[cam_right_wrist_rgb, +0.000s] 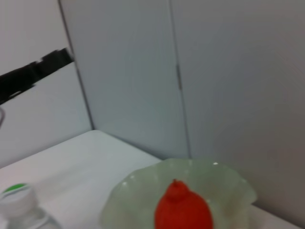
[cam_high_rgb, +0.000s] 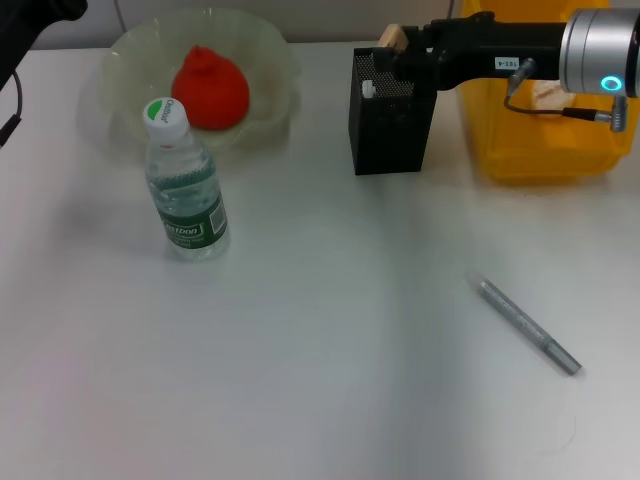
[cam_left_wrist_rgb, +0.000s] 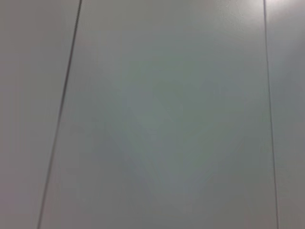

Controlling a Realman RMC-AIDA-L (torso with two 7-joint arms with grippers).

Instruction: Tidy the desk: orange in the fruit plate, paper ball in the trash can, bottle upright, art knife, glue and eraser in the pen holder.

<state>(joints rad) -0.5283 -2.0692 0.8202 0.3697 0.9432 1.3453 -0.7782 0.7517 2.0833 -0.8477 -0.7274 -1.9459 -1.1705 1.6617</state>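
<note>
The orange (cam_high_rgb: 210,88) lies in the translucent fruit plate (cam_high_rgb: 268,45) at the back left; both also show in the right wrist view, orange (cam_right_wrist_rgb: 183,209) and plate (cam_right_wrist_rgb: 224,181). The water bottle (cam_high_rgb: 187,185) stands upright in front of the plate. The black mesh pen holder (cam_high_rgb: 390,125) stands at the back centre, with a white item (cam_high_rgb: 368,88) at its rim. My right gripper (cam_high_rgb: 400,42) hovers over the holder, shut on a tan eraser (cam_high_rgb: 393,37). The grey art knife (cam_high_rgb: 528,327) lies on the table at the front right. My left arm (cam_high_rgb: 35,22) is parked at the back left corner.
A yellow trash can (cam_high_rgb: 540,150) stands right of the pen holder, under my right arm, with a pale lump (cam_high_rgb: 548,92) inside. The left wrist view shows only a grey panelled surface.
</note>
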